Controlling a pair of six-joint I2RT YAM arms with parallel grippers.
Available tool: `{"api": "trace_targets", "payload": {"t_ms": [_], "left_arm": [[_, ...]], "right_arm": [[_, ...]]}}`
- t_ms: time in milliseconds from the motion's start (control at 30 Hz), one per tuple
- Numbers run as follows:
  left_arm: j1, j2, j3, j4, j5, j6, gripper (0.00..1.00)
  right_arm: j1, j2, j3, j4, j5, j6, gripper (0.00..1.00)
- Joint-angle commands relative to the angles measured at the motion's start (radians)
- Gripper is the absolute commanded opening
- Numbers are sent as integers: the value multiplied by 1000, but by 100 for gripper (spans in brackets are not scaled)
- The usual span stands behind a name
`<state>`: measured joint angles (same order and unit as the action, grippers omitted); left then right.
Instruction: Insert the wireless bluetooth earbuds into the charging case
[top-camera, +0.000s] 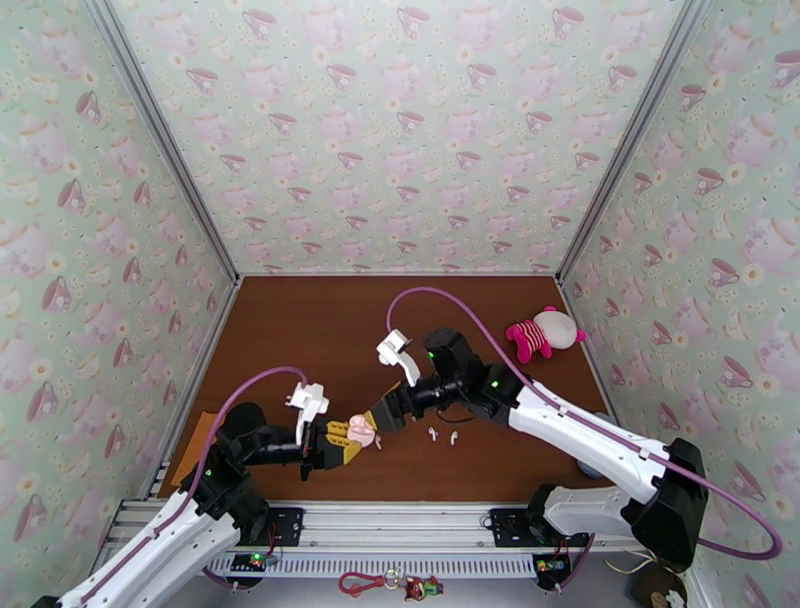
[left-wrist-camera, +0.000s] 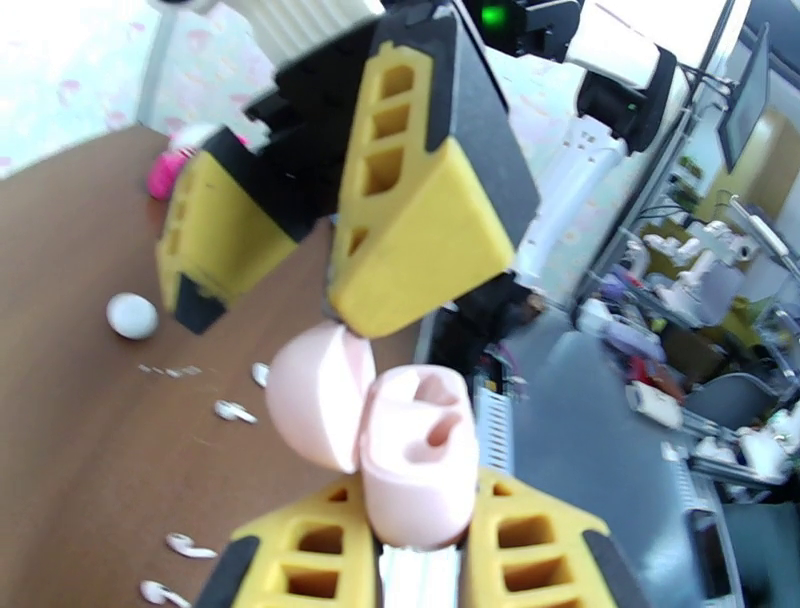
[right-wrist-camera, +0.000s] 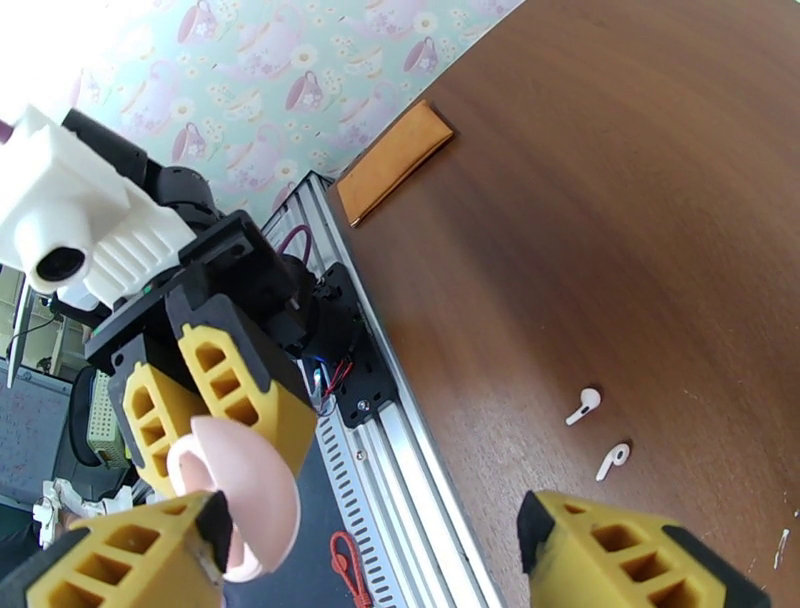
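Left gripper (top-camera: 345, 440) is clamped on the base of the pink charging case (left-wrist-camera: 415, 460). It holds the case off the table (top-camera: 320, 330), with the lid (left-wrist-camera: 305, 400) hinged open. The wells in the base look empty.

Right gripper (top-camera: 386, 420) hangs just beside the case, over the lid. Its jaws are spread wide with nothing between them. One pad (left-wrist-camera: 420, 250) appears to touch the lid's rim; the other is apart from it.

Earbuds (left-wrist-camera: 235, 410) all lie on the tabletop, none in the case.
- They sit lower than the case and past it on the right arm's side.
- Each lies flat on its side, with its stem along the wood. Which way the stems point is too small to read from above.

The right arm is nearer and free, since the left is busy with the case. Judgement: the right jaws must go down and away from the case, pinch across a stem, then tip that stem toward a well.

Counts:
- Charging case: one.
- Earbuds: four from the left wrist, a pair nearer the case and a pair farther. The farthest one is half hidden by the lid.
- White round object (left-wrist-camera: 132, 315): one, beyond the earbuds from the case. Cannot tell whether it is a second case.
- Pink plush toy (top-camera: 543, 333): one, well beyond the case.
- Orange pad (right-wrist-camera: 395, 160): one, on the case's opposite side, behind the left arm.
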<state>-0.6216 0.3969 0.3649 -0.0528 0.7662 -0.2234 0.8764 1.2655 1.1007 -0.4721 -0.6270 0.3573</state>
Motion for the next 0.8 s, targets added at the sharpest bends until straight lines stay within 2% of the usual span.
{"api": "trace_targets", "payload": {"t_ms": [0,133,367,500,633,767], "left_arm": [[-5,-73,-17,20,-203,204,0],[-4,-117,-36,-12,-338,344,0],[-4,-230,-68,-70,-411,412,0],[-3,-322,-66,-120,-462,433,0],[-2,-359,-67,-109,-491,438,0],[-1,-385,-70,-110,-507,444,0]], "right_arm": [[-9,-70,58,-74,85,-6,83],[-20,-75,77,-169,208,27,82],[-12,36,30,-229,343,266,76],[65,123,77,-284,485,371,73],[94,230,105,-291,515,539,68],[166,351,188,-355,605,616,64]]}}
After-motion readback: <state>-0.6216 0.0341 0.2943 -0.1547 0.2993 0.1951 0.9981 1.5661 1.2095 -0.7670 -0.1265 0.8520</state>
